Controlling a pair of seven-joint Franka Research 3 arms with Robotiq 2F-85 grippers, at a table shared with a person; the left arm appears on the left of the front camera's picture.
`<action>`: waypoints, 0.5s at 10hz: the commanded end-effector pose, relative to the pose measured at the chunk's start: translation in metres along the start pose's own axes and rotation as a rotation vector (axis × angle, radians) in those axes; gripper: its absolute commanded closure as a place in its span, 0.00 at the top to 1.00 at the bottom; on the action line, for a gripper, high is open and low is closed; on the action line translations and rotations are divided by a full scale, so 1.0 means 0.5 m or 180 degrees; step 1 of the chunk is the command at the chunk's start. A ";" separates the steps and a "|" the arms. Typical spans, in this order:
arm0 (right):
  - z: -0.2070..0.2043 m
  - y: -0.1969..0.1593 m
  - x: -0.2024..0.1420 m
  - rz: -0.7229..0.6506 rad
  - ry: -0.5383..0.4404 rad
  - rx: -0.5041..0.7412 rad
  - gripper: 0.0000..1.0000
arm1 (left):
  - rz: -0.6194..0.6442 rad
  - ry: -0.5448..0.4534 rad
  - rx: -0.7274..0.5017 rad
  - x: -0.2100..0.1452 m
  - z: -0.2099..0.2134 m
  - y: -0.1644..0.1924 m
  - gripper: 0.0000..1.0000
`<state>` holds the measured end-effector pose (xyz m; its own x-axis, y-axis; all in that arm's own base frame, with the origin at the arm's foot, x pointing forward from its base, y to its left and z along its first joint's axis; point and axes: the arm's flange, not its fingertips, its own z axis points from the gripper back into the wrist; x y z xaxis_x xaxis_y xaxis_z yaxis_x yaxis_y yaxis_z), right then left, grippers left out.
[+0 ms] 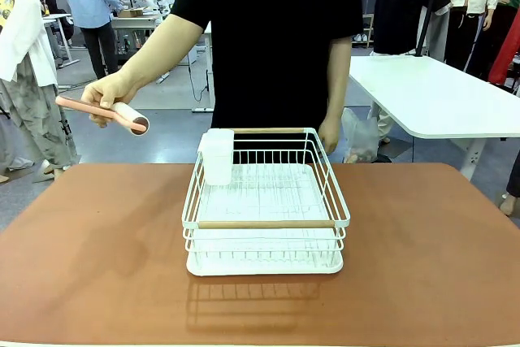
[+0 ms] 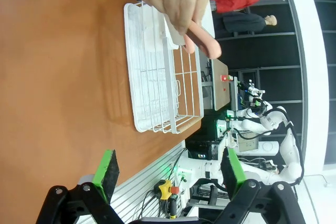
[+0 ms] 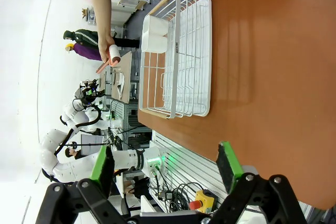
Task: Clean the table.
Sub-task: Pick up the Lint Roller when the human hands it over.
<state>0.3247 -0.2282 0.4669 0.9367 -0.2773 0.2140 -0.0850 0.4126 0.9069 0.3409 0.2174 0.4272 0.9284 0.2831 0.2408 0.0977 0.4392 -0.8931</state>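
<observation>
Green pads [image 2: 107, 174] of the left gripper [image 2: 169, 171] stand wide apart and empty. The right gripper [image 3: 165, 165] is likewise spread with nothing in it. Just ahead of both pairs of fingers begins the table [image 1: 97, 241], its reddish-brown top running away from them. It looks rigid, heavy and smooth, probably a little slick, so it is a surface to press a tool along rather than a thing to grasp. Farther out, mid-table, stands a white wire dish rack [image 1: 266, 223] with a white cup [image 1: 218, 156] in a far corner. Beyond the rack, on the left gripper's side, a person's hand [image 1: 110, 91] holds out a pink-handled lint roller [image 1: 130, 117]. Its handle seems the place to take hold.
</observation>
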 end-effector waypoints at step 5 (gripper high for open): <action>0.005 0.008 0.001 0.0046 -0.0018 0.0050 1.00 | 0.0995 -0.0144 0.0799 0.057 -0.038 -0.200 1.00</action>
<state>0.3250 -0.2279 0.4668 0.9369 -0.2767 0.2135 -0.0848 0.4127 0.9069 0.3661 0.1742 0.5040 0.8812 0.4713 0.0380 -0.2269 0.4921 -0.8405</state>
